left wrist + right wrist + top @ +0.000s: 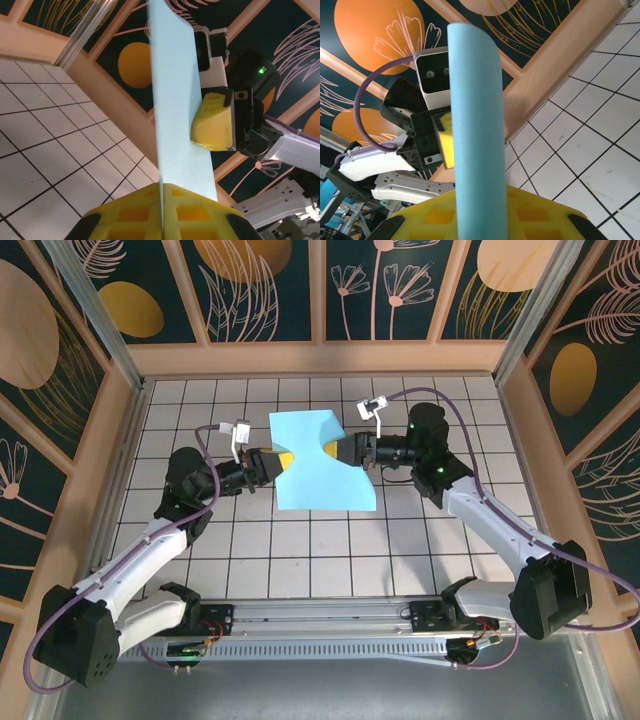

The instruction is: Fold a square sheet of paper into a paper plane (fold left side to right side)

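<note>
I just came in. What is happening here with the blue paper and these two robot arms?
The robot holds a thin light teal-blue square sheet of paper in the air above the white tiled table. The left gripper is shut on its left edge, and the right gripper is slightly open around its right edge. The sheet bows and looks narrower in the middle, where the grippers are. I see no sharp crease in it yet.

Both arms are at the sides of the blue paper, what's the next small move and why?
Probably move the left jaws slightly toward the right jaws, then let go of that edge. The paper is pinched only at its left edge and not yet folded.
</note>
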Controlling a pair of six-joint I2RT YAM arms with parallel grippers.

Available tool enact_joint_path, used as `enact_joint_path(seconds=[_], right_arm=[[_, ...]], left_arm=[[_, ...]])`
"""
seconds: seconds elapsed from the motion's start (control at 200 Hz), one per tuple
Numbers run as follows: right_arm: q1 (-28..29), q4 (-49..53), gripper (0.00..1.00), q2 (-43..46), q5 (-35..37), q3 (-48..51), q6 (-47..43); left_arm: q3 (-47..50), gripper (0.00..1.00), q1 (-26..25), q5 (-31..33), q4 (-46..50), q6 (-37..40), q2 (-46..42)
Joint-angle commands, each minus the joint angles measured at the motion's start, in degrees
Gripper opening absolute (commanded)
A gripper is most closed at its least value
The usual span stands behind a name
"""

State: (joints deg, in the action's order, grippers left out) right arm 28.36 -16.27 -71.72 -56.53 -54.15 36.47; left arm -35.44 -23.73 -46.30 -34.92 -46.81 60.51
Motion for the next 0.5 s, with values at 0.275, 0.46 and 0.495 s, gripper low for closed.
enact_joint_path(seconds=[0.275,0.46,0.495], right_arm=[[-6.32,14.39,0.44,2.29,6.84,1.81,-8.36],[-10.02,17.35,0.56,0.77,11.16,5.74,-8.88],[-10.55,17.08,0.57,0.22,11.50,6.71,-8.57]], left_arm=[[-4.00,0.00,0.00,4.90,13.40,1.96,6.25],[-4.78,0.00,0.01,7.40,21.34,5.95,11.85],[-4.58,0.00,0.04,7.74,22.10,6.54,13.02]])
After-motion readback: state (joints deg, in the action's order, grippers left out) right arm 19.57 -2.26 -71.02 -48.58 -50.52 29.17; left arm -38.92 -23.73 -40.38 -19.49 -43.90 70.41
